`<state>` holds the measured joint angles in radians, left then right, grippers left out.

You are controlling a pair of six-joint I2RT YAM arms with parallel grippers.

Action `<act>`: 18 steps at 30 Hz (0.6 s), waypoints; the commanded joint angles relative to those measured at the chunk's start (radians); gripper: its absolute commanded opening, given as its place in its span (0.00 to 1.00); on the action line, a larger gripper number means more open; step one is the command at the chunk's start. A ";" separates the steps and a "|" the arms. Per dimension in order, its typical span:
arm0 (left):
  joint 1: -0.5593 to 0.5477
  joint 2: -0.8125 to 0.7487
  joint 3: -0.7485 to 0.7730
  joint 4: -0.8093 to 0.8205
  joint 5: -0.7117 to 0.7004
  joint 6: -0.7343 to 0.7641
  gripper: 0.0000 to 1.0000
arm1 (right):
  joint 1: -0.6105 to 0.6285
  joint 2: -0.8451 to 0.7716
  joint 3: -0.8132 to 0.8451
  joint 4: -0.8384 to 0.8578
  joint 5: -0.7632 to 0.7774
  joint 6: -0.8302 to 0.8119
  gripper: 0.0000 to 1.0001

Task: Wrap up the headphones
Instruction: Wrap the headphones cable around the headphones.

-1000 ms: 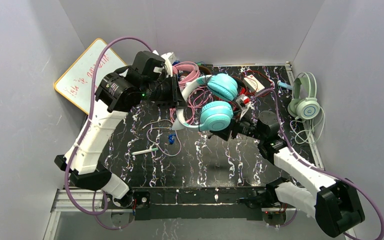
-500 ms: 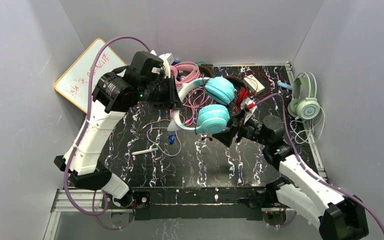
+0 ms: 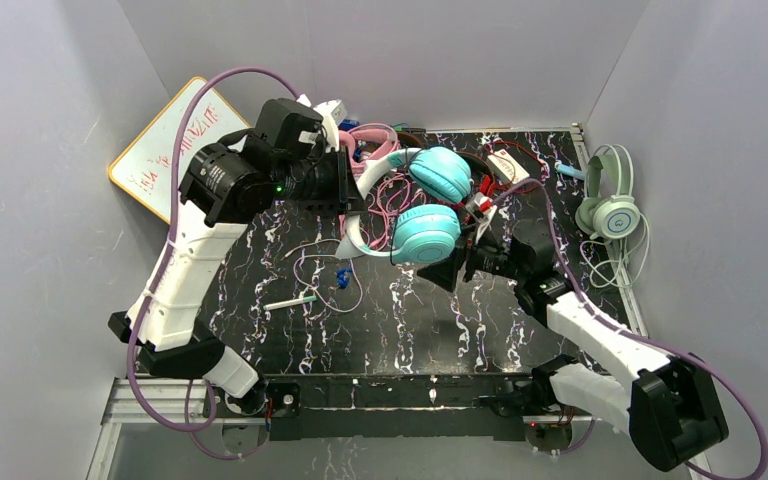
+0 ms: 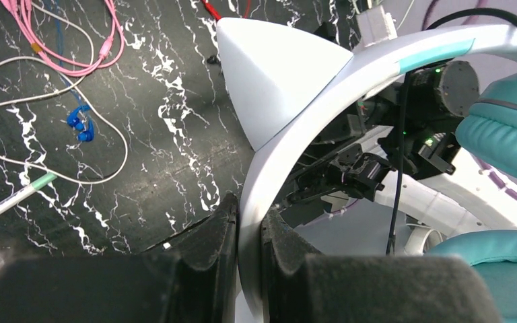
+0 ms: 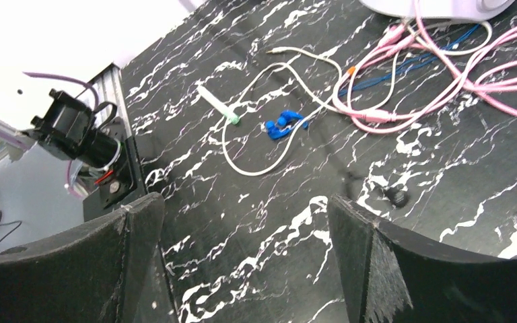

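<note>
Standing wide and empty at the bottom of the right-wrist view, the right gripper (image 5: 242, 222) hangs over the black, white-veined worktop (image 3: 410, 320), just below the nearer cup of the teal over-ear headphones (image 3: 426, 234). Left of it, mid-frame in the overhead view, a thin white cord (image 3: 310, 262) lies in loose loops beside a small blue item (image 5: 284, 124) and a green-tipped white pen (image 3: 290, 302). Higher up, the left gripper (image 4: 248, 235) is clenched on the white plastic headband (image 4: 289, 141), holding the teal set off the worktop. At top centre, pink headphones (image 3: 375, 140) sit among tangled pink cords (image 3: 390, 200); mint green headphones (image 3: 610, 205) lie at the right edge, cable spilled. To my eye the wrapping is under way: a black cord is looped round the teal headphones, and whether the white cord belongs to the teal set I cannot tell
</note>
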<state>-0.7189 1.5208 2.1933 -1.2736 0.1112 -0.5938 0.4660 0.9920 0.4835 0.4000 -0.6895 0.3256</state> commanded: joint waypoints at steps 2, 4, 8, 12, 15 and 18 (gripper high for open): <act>0.003 0.002 0.089 0.037 0.043 -0.017 0.00 | 0.005 0.074 0.070 0.166 0.021 0.004 0.99; 0.003 0.002 0.091 0.041 0.047 -0.026 0.00 | 0.025 0.109 0.073 0.198 0.015 0.014 0.99; 0.003 0.002 0.093 0.048 0.056 -0.040 0.00 | 0.074 0.182 0.079 0.240 0.010 0.013 0.99; 0.003 0.009 0.125 0.051 0.074 -0.047 0.00 | 0.093 0.240 0.090 0.295 -0.053 0.027 0.88; 0.004 0.012 0.141 0.046 0.074 -0.050 0.00 | 0.095 0.275 0.107 0.312 -0.107 0.039 0.57; 0.004 0.009 0.140 0.046 0.070 -0.051 0.00 | 0.095 0.284 0.100 0.322 -0.127 0.050 0.26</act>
<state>-0.7189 1.5475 2.2932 -1.2644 0.1383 -0.6205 0.5579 1.2705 0.5426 0.6300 -0.7509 0.3588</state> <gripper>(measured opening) 0.094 0.411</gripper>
